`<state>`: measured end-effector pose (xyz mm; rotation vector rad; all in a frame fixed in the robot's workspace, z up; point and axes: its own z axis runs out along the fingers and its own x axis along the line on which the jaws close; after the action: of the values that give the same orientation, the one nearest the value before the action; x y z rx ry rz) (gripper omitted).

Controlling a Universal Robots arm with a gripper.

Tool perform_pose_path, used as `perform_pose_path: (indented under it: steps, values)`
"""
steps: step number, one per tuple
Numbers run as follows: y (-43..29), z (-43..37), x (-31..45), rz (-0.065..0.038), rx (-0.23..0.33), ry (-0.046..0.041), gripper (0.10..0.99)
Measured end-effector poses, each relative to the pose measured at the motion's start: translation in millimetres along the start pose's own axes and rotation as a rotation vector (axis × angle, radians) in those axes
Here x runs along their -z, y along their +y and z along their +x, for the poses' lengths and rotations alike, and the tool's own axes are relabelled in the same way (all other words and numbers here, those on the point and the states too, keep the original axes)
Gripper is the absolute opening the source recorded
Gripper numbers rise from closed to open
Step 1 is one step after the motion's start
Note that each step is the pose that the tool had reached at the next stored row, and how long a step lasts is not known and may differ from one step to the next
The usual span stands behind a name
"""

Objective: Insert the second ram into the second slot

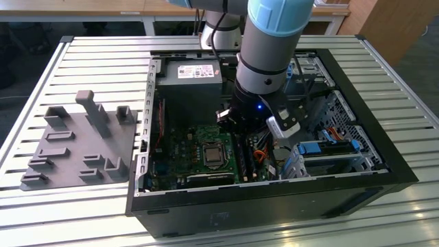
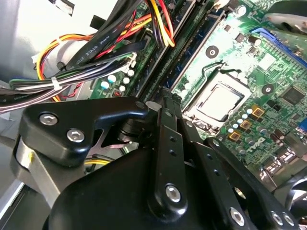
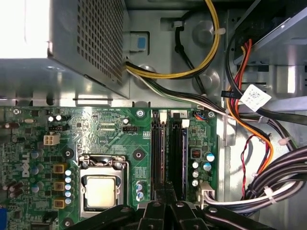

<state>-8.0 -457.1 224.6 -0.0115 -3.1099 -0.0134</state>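
Observation:
My gripper (image 1: 237,128) reaches down inside the open computer case (image 1: 357,193), over the green motherboard (image 3: 110,134). Two long black memory slots run side by side. A dark navy ram (image 3: 176,153) stands on edge in each slot. In both wrist views the gripper (image 3: 165,189) (image 2: 165,96) has its fingers pressed together, with the tips low over the near end of the slots (image 2: 184,45). I cannot tell whether the tips touch the rams. Nothing shows between the fingers.
A processor socket (image 3: 101,190) lies beside the slots. Bundles of black, yellow and orange cables (image 3: 268,187) crowd the other side. The power supply (image 1: 188,85) and blue drive brackets (image 1: 319,149) stand inside the case. A grey part holder (image 1: 75,144) lies at the exterior view's left.

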Motion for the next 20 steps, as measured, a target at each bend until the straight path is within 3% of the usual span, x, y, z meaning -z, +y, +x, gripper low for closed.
perform_pose_path:
  steps: [15, 18, 20]
  values:
    - [-0.1, -0.3, -10.2, 0.002, 0.0, 0.0004, 0.106]
    - [0.2, -0.3, -8.5, 0.001, 0.0, 0.0, 0.106]
    - [0.5, -0.2, -3.6, -0.002, 0.0, -0.0008, 0.106]
